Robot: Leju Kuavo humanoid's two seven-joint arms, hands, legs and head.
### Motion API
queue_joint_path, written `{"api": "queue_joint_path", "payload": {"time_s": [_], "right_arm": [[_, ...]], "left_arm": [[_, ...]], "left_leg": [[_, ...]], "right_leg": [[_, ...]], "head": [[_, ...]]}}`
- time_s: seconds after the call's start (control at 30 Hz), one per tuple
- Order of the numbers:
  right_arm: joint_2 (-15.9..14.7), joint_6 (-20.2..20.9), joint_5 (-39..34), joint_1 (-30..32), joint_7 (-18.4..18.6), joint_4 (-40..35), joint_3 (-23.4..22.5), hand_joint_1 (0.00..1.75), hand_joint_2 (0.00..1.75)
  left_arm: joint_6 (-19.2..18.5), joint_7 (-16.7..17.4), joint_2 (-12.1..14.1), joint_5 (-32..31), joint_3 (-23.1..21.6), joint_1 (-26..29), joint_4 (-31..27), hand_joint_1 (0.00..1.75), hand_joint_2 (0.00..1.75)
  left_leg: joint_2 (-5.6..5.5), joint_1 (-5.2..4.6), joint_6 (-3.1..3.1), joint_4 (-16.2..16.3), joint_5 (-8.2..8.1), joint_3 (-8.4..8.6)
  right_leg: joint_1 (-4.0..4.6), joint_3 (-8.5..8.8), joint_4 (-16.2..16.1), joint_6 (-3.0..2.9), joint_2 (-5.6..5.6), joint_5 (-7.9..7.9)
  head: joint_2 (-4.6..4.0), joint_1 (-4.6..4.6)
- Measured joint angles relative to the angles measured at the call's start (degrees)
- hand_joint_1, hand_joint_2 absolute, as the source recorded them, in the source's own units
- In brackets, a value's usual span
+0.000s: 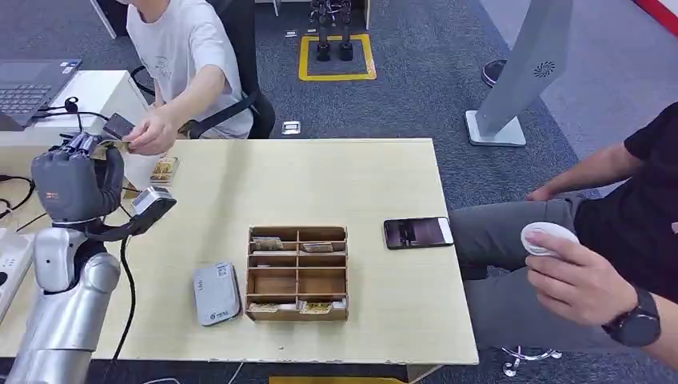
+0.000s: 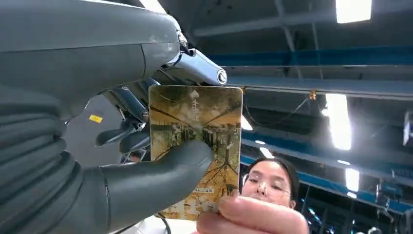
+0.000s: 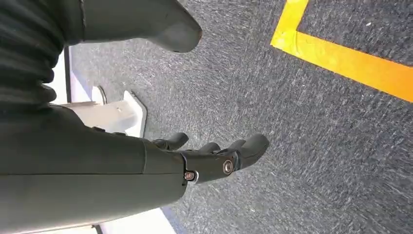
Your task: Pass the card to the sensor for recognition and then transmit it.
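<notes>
Wooden counter (image 1: 384, 184) cut off at the left edge, left hand (image 1: 76, 180) raised over its far corner pinching a yellow card (image 2: 195, 146) partly hidden by thumb, person's fingers (image 2: 253, 214) on card's edge, right hand (image 3: 214, 156) empty, fingers loosely apart above carpet.

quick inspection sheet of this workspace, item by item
surface: light wood table, mostly bare toward its far side.
job's things: card held up in the left hand; a person's hand grips its free end. Grey sensor lies flat beside the organizer.
clutter: wooden organizer with cards in some slots; phone lying flat; a few cards near the far left edge.
hands: left pinches the card under its thumb; right hand hangs over carpet, fingers apart, holding nothing.
cables: black cable runs down along the left arm.
surroundings: laptop at far left; seated person at right holding a white round object.
</notes>
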Motion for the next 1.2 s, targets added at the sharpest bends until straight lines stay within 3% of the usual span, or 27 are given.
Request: {"api": "queue_joint_path", "payload": {"time_s": [0.13,0.17,0.33,0.47,0.7,0.83,1.1,1.2], "right_arm": [[0.0,-0.02,-0.33,-0.01,-0.09,0.0,0.33,0.0,1.75],[0.0,-0.02,-0.42,-0.01,-0.11,0.0,0.35,0.0,1.75],[0.0,-0.04,-0.68,0.0,-0.24,0.0,0.39,0.0,1.75],[0.0,-0.2,-1.46,0.07,-0.2,0.0,0.39,0.0,1.75],[0.0,-0.39,-2.97,0.88,-0.5,0.0,0.39,0.0,1.75],[0.0,-1.14,-4.09,1.97,-0.77,0.0,0.07,0.0,1.75],[0.0,-1.29,-4.48,2.58,-1.03,-0.02,-0.81,0.0,1.75],[0.0,-1.38,-5.22,2.72,-0.83,-0.02,-1.35,0.0,1.75]], "left_arm": [[0.31,0.46,0.68,0.15,-1.27,-0.23,1.44,1.75,1.75],[0.15,0.3,0.79,0.81,-1.42,-0.23,1.62,0.0,1.75],[-2.06,-1.25,0.94,7.09,-2.23,-0.2,1.99,0.0,1.75],[-7.44,-0.66,0.79,10.96,-2.73,0.25,1.72,0.0,1.75],[-19.44,-1.51,1.51,18.0,-4.76,6.0,-5.06,0.0,1.75],[-29.5,-2.95,3.19,24.91,-5.33,12.57,-13.5,0.0,1.75],[-33.35,-3.37,4.79,26.75,-5.72,18.73,-22.93,0.0,1.75],[-35.8,-3.37,5.42,24.81,-6.81,21.38,-26.35,0.0,1.75]], "left_leg": [[0.0,0.0,0.0,0.0,0.0,-0.01],[0.02,0.0,0.0,0.0,0.0,-0.01],[0.03,0.0,0.0,0.0,0.0,-0.02],[0.03,0.0,0.0,0.0,0.0,-0.02],[0.1,0.0,0.01,-0.01,-0.02,-0.03],[0.1,0.0,0.0,-0.01,-0.03,-0.13],[0.1,0.0,0.0,-0.01,-0.01,-0.18],[0.12,0.0,0.0,-0.01,-0.01,-0.16]], "right_leg": [[0.0,0.0,0.0,0.0,0.0,0.0],[0.0,-0.01,0.0,0.0,0.01,0.0],[0.0,-0.03,0.0,0.01,0.03,0.0],[0.0,-0.03,0.0,0.01,0.03,0.0],[0.0,-0.04,0.0,0.01,0.07,0.0],[0.0,-0.14,0.0,0.02,0.07,-0.03],[0.0,-0.19,-0.01,0.03,0.07,-0.01],[0.0,-0.19,-0.01,0.02,0.09,0.01]], "head": [[0.0,0.0],[0.0,0.02],[0.0,0.02],[0.02,0.0],[0.0,0.0],[0.0,0.02],[0.02,0.02],[0.0,0.02]]}}
